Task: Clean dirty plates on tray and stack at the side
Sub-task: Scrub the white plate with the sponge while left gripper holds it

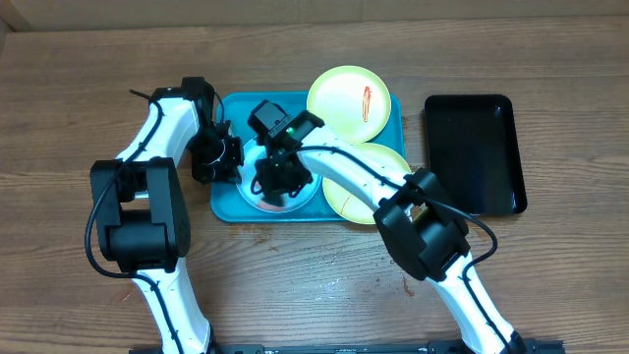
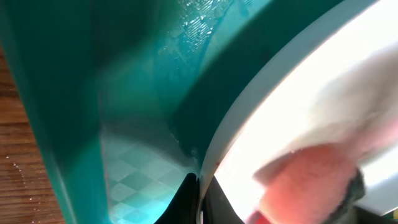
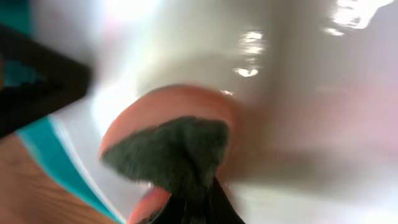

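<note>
In the left half of the teal tray (image 1: 228,208), on the bench (image 1: 79,79): pale blue plate (image 1: 307,195), beneath both arms. Clamped in the right gripper (image 1: 280,182) and pressed onto it: orange-and-green sponge (image 3: 180,134). At its left rim: left gripper (image 1: 231,155), closed. Over the tray's right side: two yellow-green plates (image 1: 349,98), the far one smeared red.

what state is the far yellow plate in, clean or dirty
Dirty. The overhead view shows a red-orange streak on the far yellow plate, just right of its middle, not yet wiped off.
</note>
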Controlling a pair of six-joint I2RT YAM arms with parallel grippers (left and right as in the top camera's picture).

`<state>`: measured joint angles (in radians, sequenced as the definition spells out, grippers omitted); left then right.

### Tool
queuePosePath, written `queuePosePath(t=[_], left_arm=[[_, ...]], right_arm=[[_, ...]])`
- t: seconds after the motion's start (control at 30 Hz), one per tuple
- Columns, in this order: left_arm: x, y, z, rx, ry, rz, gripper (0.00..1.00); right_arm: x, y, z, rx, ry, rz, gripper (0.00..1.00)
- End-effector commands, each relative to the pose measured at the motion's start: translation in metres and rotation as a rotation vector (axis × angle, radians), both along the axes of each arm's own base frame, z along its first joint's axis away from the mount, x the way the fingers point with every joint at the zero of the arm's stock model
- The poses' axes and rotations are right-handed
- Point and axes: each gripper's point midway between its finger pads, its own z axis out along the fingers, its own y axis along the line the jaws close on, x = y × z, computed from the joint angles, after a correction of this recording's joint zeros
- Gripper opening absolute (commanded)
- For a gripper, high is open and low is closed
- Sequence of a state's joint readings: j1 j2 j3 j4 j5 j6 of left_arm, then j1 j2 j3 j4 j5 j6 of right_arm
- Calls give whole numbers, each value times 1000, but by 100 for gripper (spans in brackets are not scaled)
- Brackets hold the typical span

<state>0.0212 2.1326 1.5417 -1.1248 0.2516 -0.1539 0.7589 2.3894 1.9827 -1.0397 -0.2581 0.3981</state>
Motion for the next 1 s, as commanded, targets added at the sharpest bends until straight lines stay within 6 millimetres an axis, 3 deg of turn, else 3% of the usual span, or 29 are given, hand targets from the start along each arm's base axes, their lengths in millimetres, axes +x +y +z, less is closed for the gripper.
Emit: queuePosePath(t=[0.0, 0.07, 0.2, 0.47, 0.8, 0.97], left_arm=[[3, 4, -3, 15, -1, 10, 4], [3, 4, -3, 15, -1, 10, 4], [3, 5, -3, 16, -1, 10, 4], [3, 4, -3, 16, 0, 9, 4], [3, 4, -3, 16, 0, 9, 4], [3, 4, -3, 16, 0, 9, 4]], right_arm=[[35, -41, -8, -151, -108, -62, 4], [50, -57, -9, -214, -166, -78, 4], [74, -68, -6, -274, -289, -39, 4], [110, -51, 7, -217, -456, -47, 4], [92, -13, 10, -1, -334, -47, 4], [69, 2, 10, 95, -218, -6, 4]])
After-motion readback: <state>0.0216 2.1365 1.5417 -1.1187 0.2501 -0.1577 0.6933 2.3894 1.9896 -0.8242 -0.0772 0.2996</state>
